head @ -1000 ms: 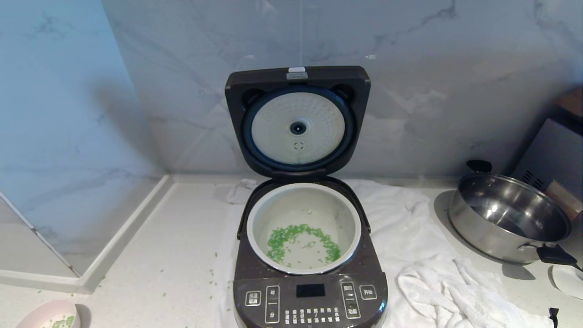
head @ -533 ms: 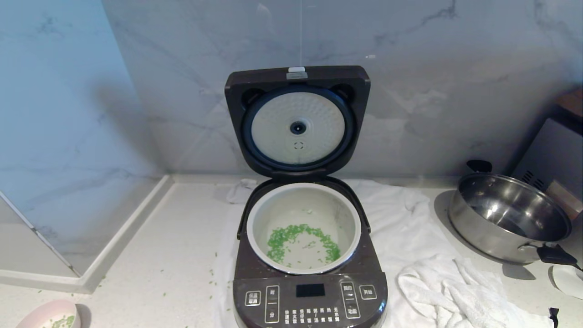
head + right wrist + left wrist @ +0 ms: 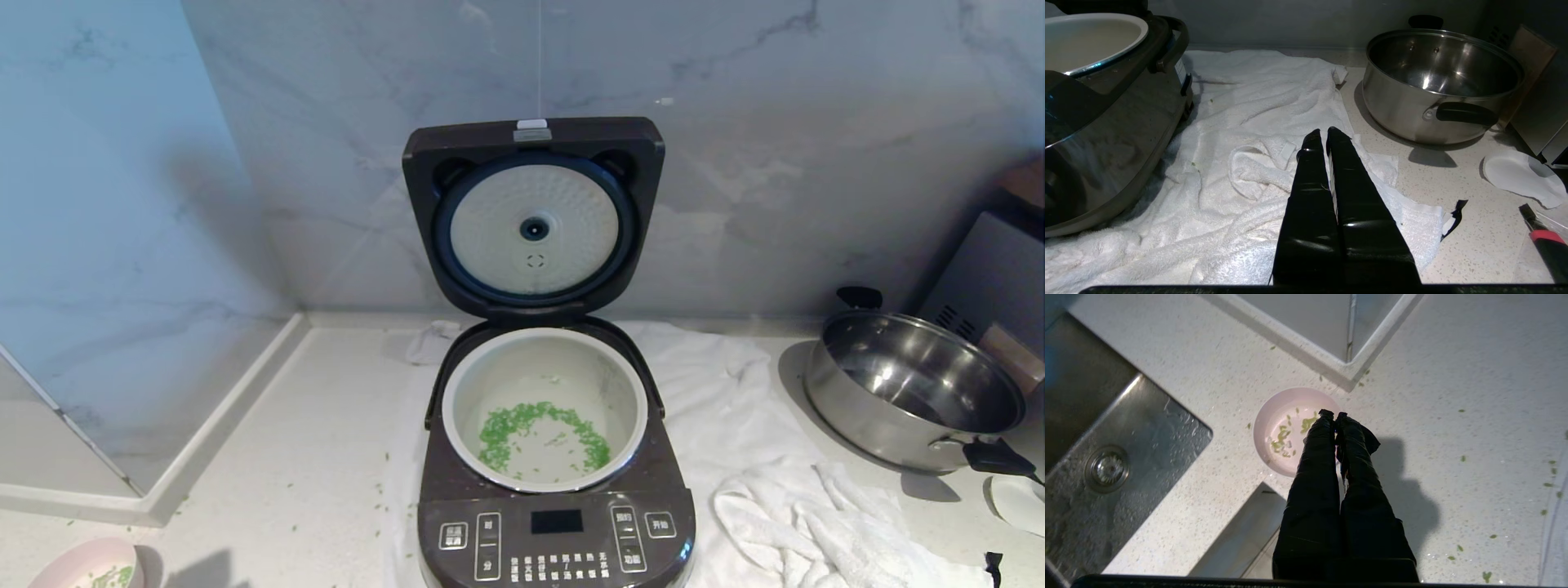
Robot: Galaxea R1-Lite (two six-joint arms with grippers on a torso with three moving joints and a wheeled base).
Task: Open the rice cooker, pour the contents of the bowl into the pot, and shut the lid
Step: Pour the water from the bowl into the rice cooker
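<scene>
Showing the worktop with the cooker open and both arms outside the head view.

Left gripper [image 3: 1334, 415]: points down over the counter [image 3: 1453, 375] in the left wrist view; its two black fingers [image 3: 1314, 465] are pressed together and pinch nothing.
Bowl [image 3: 1274, 416]: pale pink, upright on the counter, at the centre of the left wrist view; the fingertips overlap its rim in the picture, and whether they touch it cannot be told. In the head view it sits at the lower left corner of the frame.
Green bits [image 3: 1282, 437]: a few lie inside the bowl; loose ones are scattered over the counter.
Sink [image 3: 1106, 469]: steel, with a round drain, at the left of the left wrist view.
Rice cooker [image 3: 555, 531]: centre of the head view, standing on a white towel [image 3: 735, 384].
Lid [image 3: 535, 216]: raised upright, its silvery plate facing the camera.
Pot [image 3: 544, 343]: seated in the cooker, with a ring of green bits on its floor.
Right gripper [image 3: 1323, 136]: held well above the towel, fingers closed together and empty, between the cooker and a steel pan [image 3: 1437, 81].
</scene>
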